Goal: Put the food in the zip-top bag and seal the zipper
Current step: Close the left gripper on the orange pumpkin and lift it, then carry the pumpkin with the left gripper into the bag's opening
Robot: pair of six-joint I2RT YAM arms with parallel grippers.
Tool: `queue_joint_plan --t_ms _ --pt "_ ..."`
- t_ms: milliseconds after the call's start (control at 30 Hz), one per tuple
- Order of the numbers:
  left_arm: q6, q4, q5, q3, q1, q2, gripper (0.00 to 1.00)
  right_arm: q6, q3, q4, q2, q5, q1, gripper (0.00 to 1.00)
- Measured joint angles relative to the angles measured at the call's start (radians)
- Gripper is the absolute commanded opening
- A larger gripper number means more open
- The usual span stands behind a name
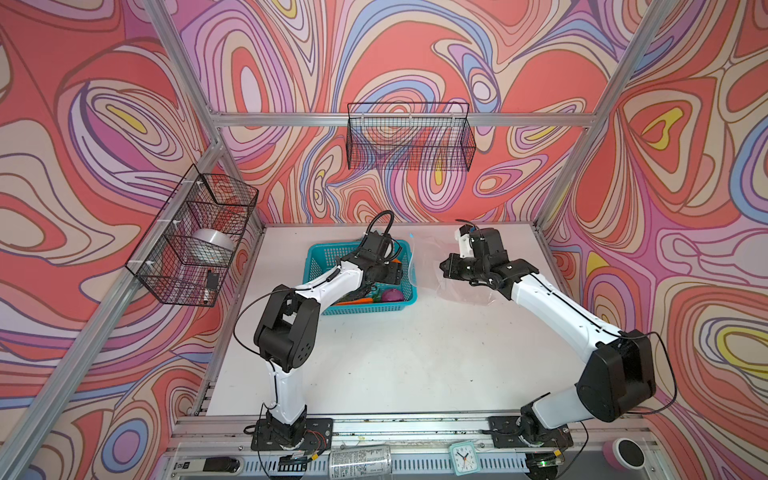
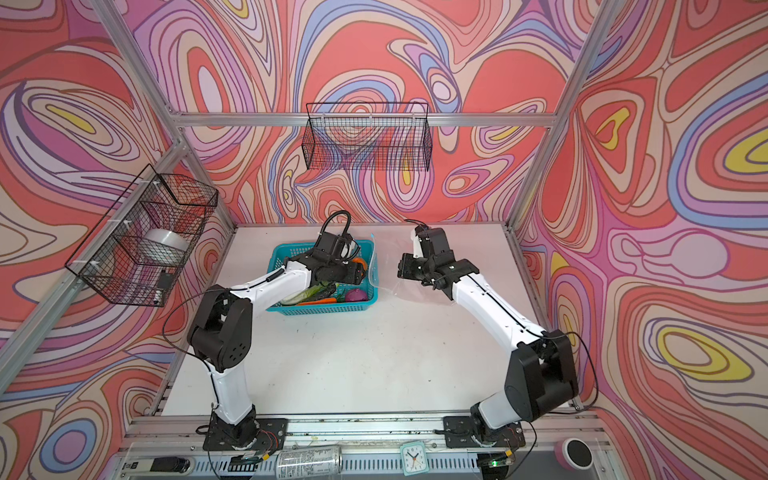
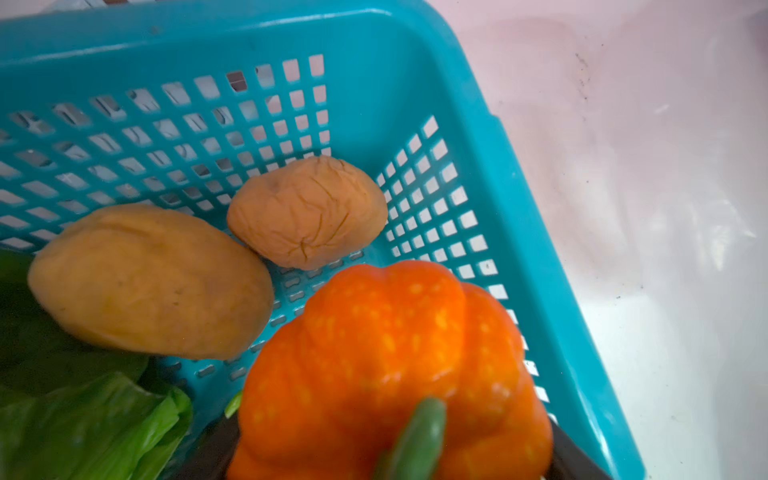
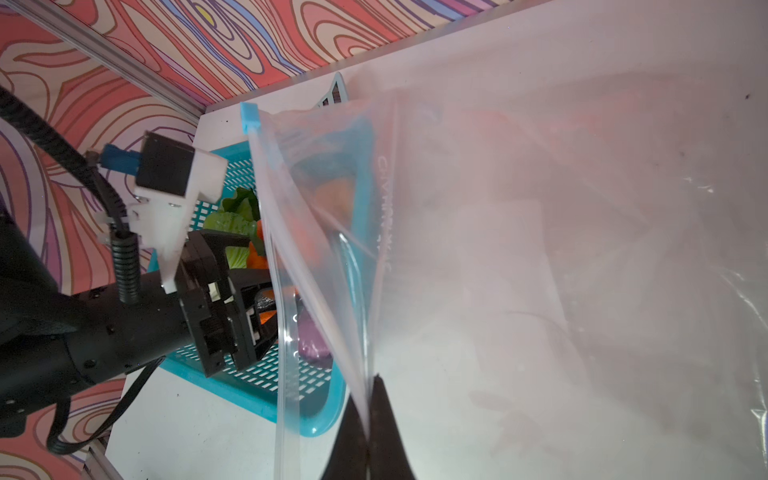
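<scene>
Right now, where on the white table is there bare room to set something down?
The broad front half of the white tabletop is bare, bordered by the left arm, the right arm and the teal perforated plastic basket. The back is crowded: the basket, the left gripper closed on the orange toy pumpkin, and the clear zip-top bag pinched by the right gripper.

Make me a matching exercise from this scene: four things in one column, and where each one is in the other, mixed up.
1 pumpkin
2 zip-top bag
3 wrinkled potato
4 purple piece

A pinched in the right claw
B beside the bigger potato
C in the teal basket's near corner
D gripped by the left claw

Pairs: 1-D, 2-A, 3-B, 4-C
</scene>
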Motion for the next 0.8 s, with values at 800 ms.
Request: queue_joint_plan --t_ms 800 --pt "-0.033 -0.047 0.180 0.004 -0.034 -0.304 0.50 0.011 -0.019 0.042 -0.025 -0.007 0.000 0.00"
